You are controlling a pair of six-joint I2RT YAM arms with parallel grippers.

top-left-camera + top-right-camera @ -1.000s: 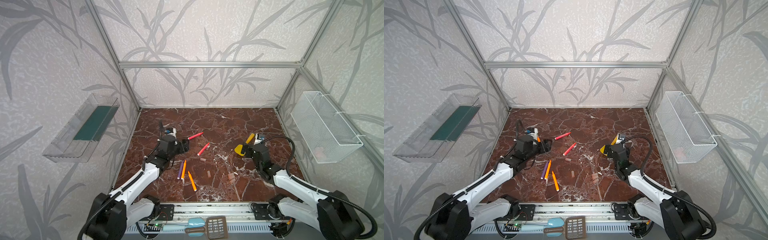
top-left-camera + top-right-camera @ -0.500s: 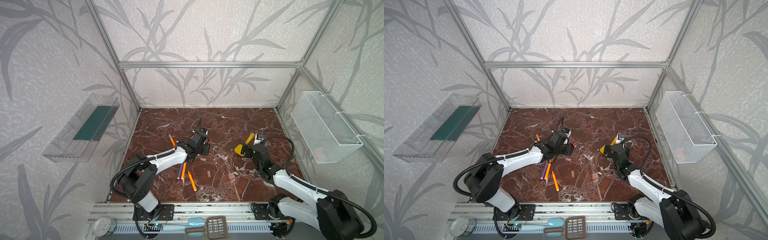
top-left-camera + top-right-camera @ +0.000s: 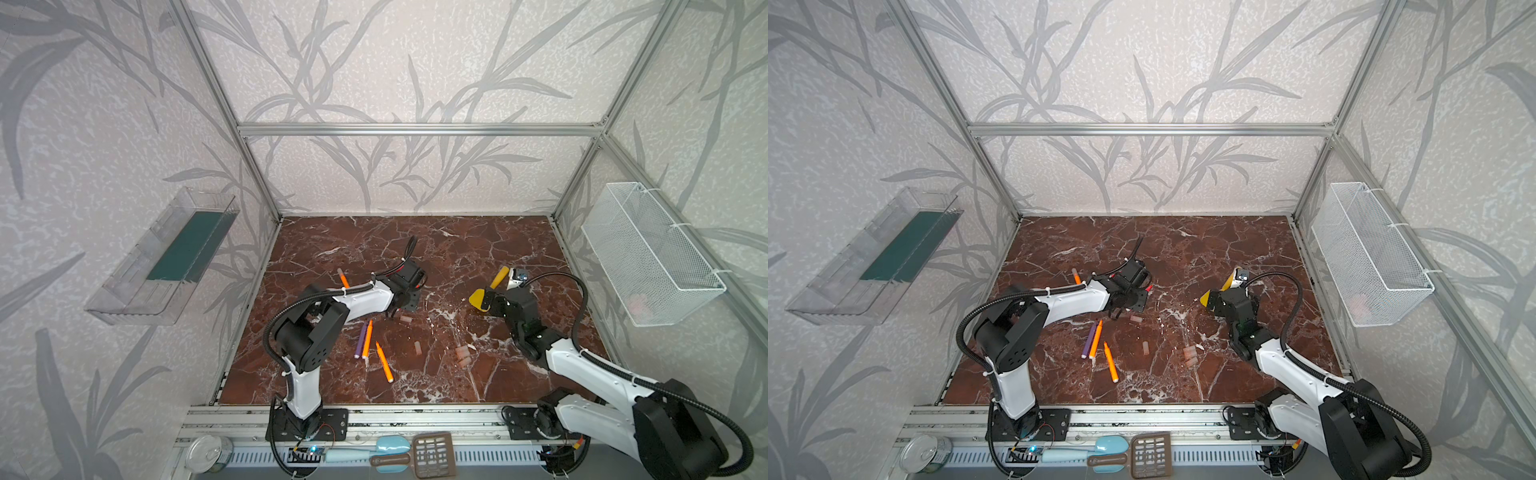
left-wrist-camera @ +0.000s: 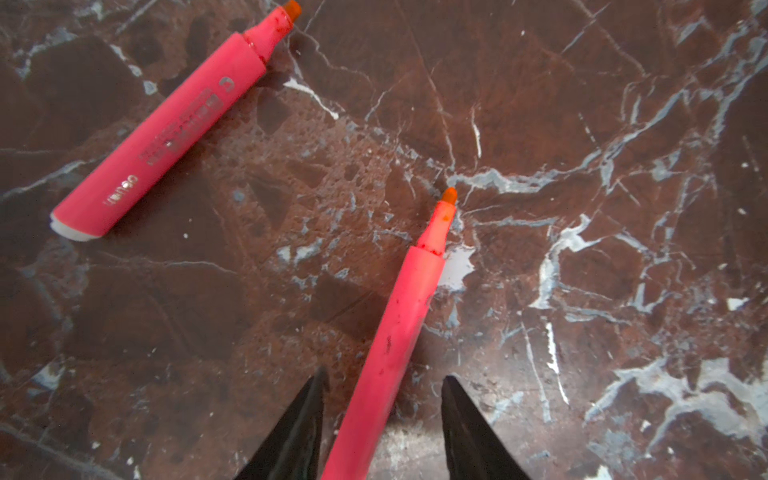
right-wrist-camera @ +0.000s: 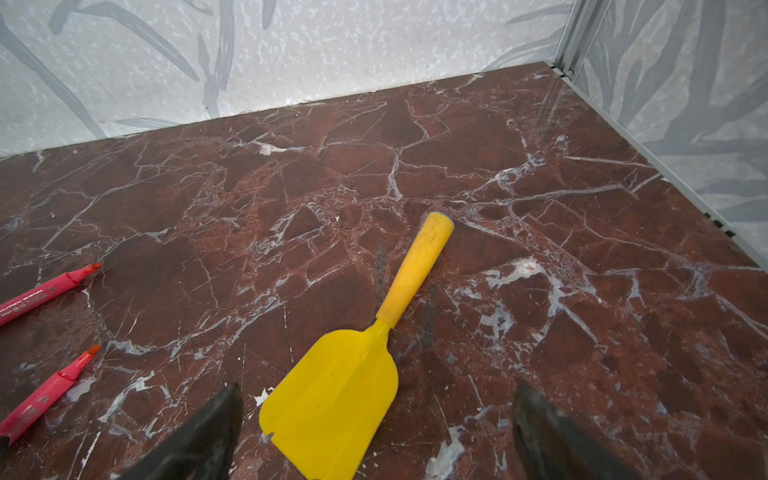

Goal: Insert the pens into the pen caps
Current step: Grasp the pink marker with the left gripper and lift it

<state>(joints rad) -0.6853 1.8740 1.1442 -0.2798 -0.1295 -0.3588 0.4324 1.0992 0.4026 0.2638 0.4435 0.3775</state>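
Now left arm (image 3: 365,297) low, left fingers (image 4: 299,428) apart astride red-pink pen (image 4: 395,332), right fingers (image 5: 208,432) wide open.

On my feed, a yellow spatula (image 5: 345,386) lay flat on the marble table (image 3: 457,245), right of the middle, handle toward the back wall. A clear tray (image 3: 124,291) hung on the left wall and a wire basket (image 3: 648,253) on the right. By the front rail sat a can (image 3: 208,453), a blue spatula (image 3: 365,451) and a brown slotted spatula (image 3: 432,459).
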